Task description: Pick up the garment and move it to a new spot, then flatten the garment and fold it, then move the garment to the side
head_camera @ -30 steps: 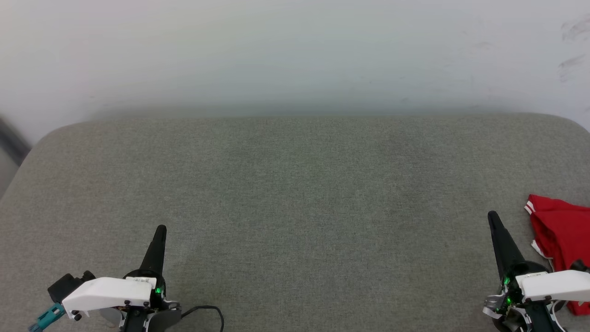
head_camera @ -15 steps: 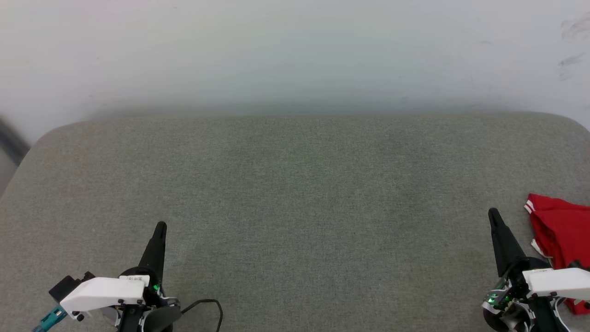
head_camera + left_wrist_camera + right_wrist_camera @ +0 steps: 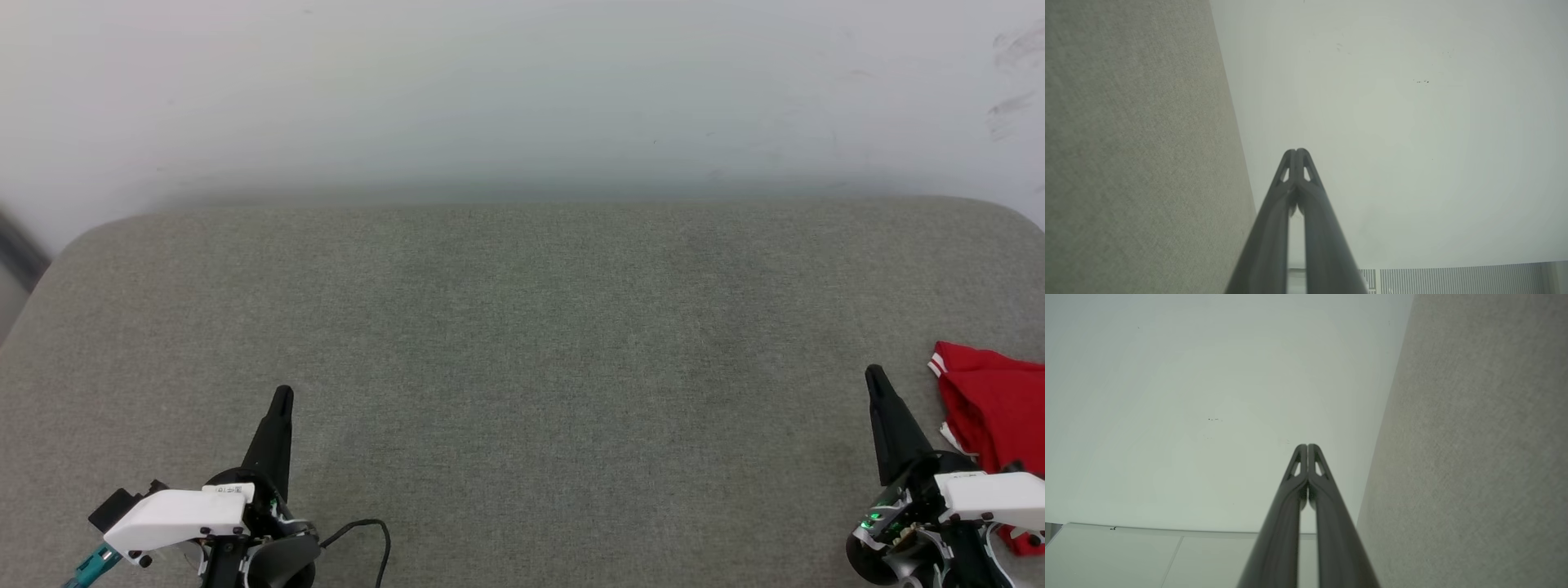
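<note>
The garment [image 3: 994,416], red with a strip of white trim, lies bunched at the right edge of the grey cushioned surface [image 3: 522,343], partly cut off by the head view's border. My right gripper [image 3: 875,377] stands just left of it, shut and empty, its tips apart from the cloth. At the lower left my left gripper [image 3: 282,395] is also shut with nothing in it. In the wrist views the left gripper [image 3: 1297,152] and the right gripper [image 3: 1307,446] each show two fingers pressed together, pointing at the pale wall.
A pale wall [image 3: 522,90] rises behind the cushion's rounded far edge. A black cable [image 3: 367,531] loops by the left wrist. The wide middle of the grey surface lies between the two grippers.
Both arms have barely moved. The garment has not moved.
</note>
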